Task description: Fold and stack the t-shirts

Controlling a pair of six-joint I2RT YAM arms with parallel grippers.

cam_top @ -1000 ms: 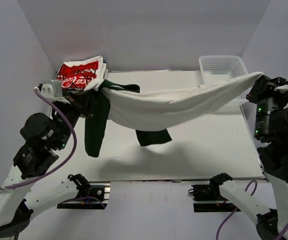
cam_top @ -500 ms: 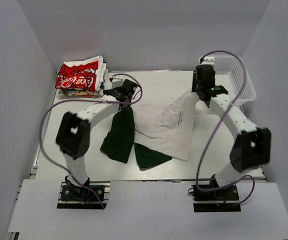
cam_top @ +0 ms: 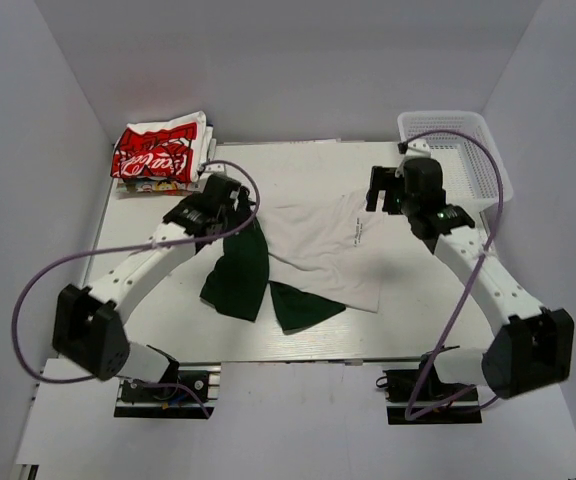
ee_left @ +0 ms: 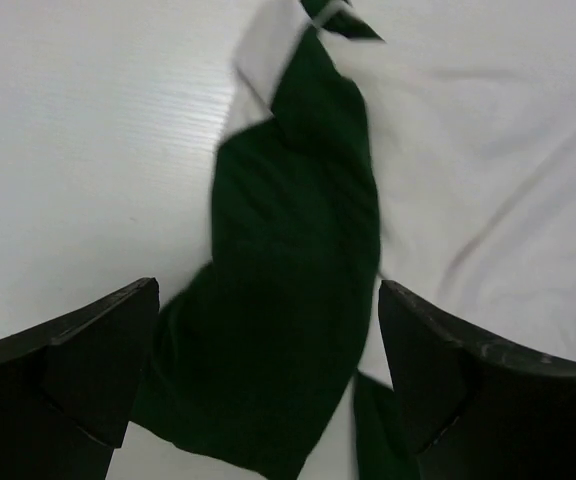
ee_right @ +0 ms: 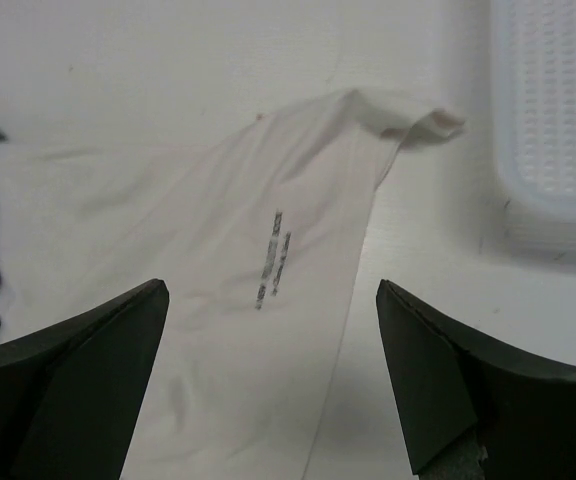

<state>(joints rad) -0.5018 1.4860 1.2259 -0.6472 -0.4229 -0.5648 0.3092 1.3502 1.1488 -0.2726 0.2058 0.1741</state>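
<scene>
A white t-shirt [cam_top: 318, 240] with dark green sleeves [cam_top: 238, 270] lies spread but rumpled on the table, a small label print showing near its right side. My left gripper [cam_top: 238, 207] hovers open over its upper left corner. In the left wrist view the green sleeve [ee_left: 288, 290] lies under the wide-apart fingers [ee_left: 88, 370], apart from them. My right gripper [cam_top: 376, 190] is open above the shirt's upper right corner, and the white cloth [ee_right: 218, 330] lies loose below it. A stack of folded t-shirts [cam_top: 160, 152], the top one white with red print, sits at the back left.
A white plastic mesh basket [cam_top: 458, 140] stands at the back right corner, and its rim [ee_right: 558, 120] shows close to the right gripper. Grey walls enclose the table on three sides. Purple cables loop off both arms.
Both grippers opened and let go of the shirt, which had hung stretched in the air between them. It now lies on the table, and both arms have come in over it.
</scene>
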